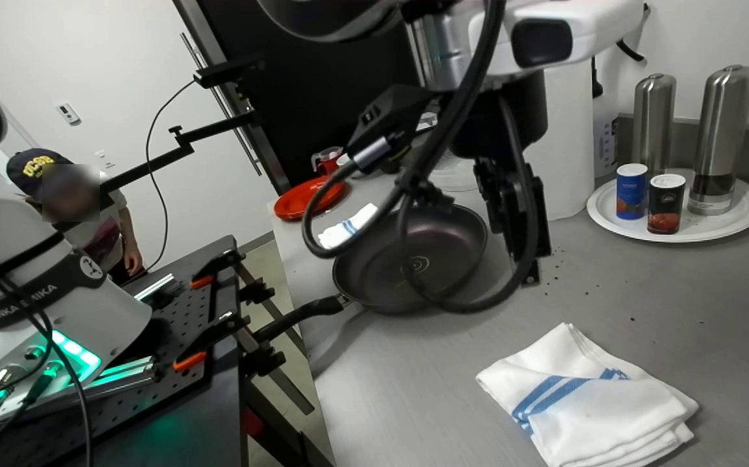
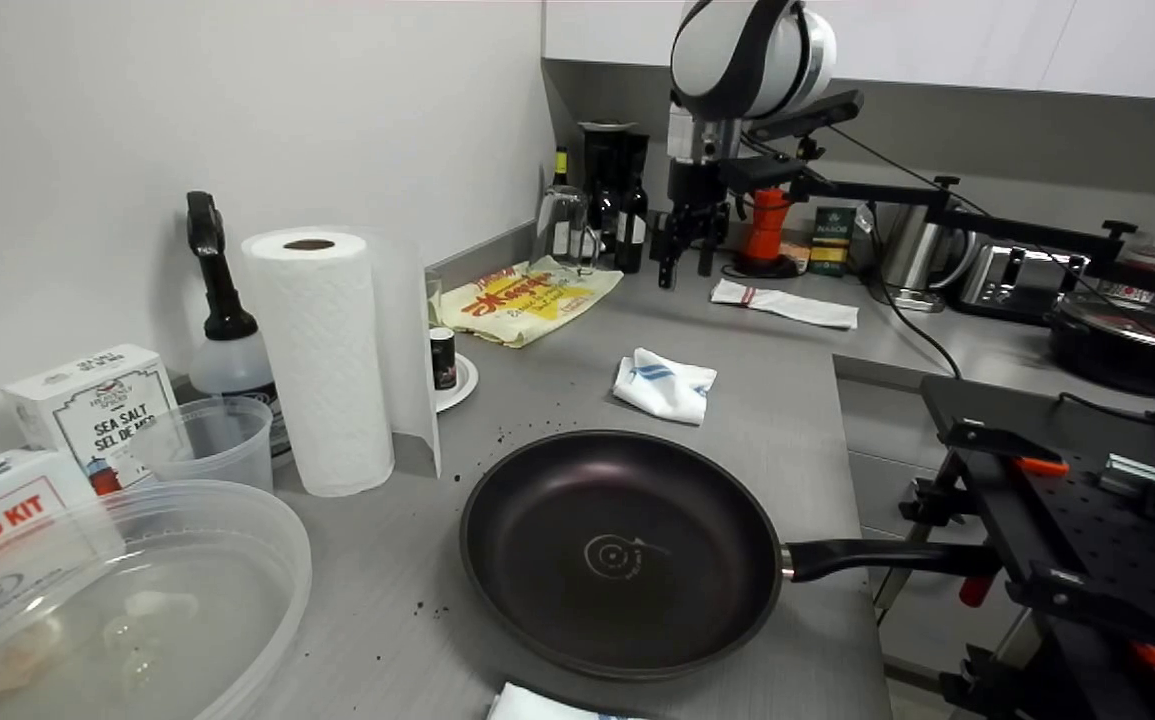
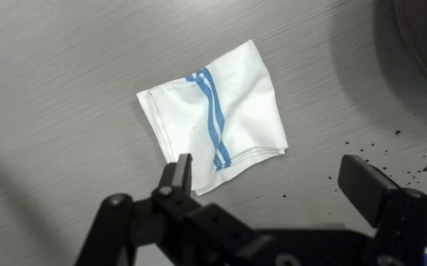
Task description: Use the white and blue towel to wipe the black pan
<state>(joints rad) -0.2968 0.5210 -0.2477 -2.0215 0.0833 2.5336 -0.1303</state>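
The white and blue towel (image 1: 594, 402) lies folded and rumpled on the grey counter. It also shows in an exterior view (image 2: 665, 386) and in the wrist view (image 3: 243, 107). The black pan (image 1: 413, 259) sits flat on the counter with its handle past the edge. It shows fully in an exterior view (image 2: 622, 550), and its rim shows at the right of the wrist view (image 3: 426, 40). My gripper (image 2: 687, 275) is above the counter, apart from towel and pan. In the wrist view my gripper (image 3: 267, 159) is open, with nothing between its fingers; the left finger overlaps the towel's lower corner.
Another blue-striped white cloth (image 1: 348, 227) lies beside the pan. A paper towel roll (image 2: 322, 370) and a clear plastic tub (image 2: 277, 600) stand near the wall. A white plate (image 1: 718, 227) holds shakers and steel grinders. Dark crumbs (image 3: 398, 132) are scattered on the counter.
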